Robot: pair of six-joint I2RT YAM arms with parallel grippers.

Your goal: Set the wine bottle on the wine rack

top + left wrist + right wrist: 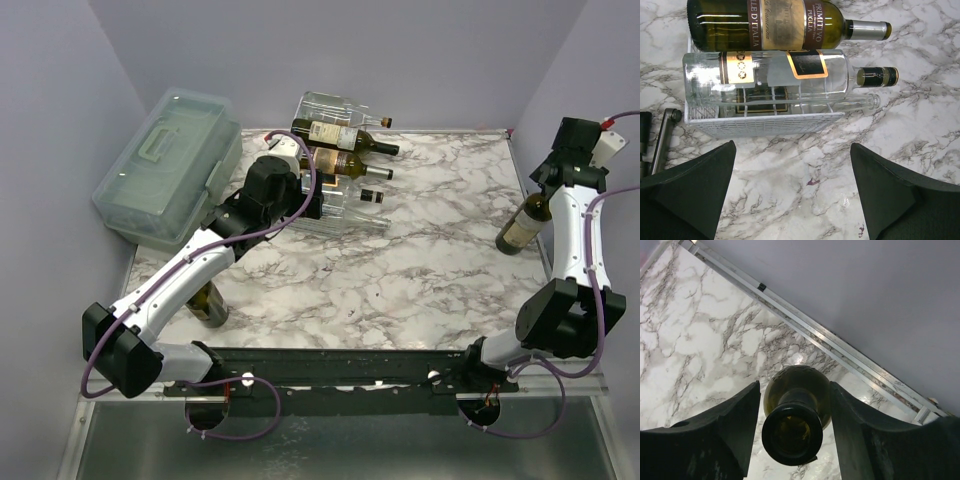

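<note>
A dark green wine bottle (pixel 522 225) stands upright near the table's right edge. In the right wrist view I look down on its open mouth (pixel 792 434). My right gripper (pixel 795 425) is open, one finger on each side of the neck with only narrow gaps. The wine rack (pixel 335 190), a white wire grid (pixel 760 125), stands at the back centre with five bottles lying on it, among them a green one (pixel 775 25) and a clear one (pixel 765 75). My left gripper (pixel 792 190) hangs open and empty over bare marble just in front of the rack.
A translucent pale-green lidded box (pixel 165 165) sits at the back left. Another dark bottle (pixel 210 302) stands upright under my left arm near the front left. A metal rail (pixel 840 345) and the lilac wall run right behind the standing bottle.
</note>
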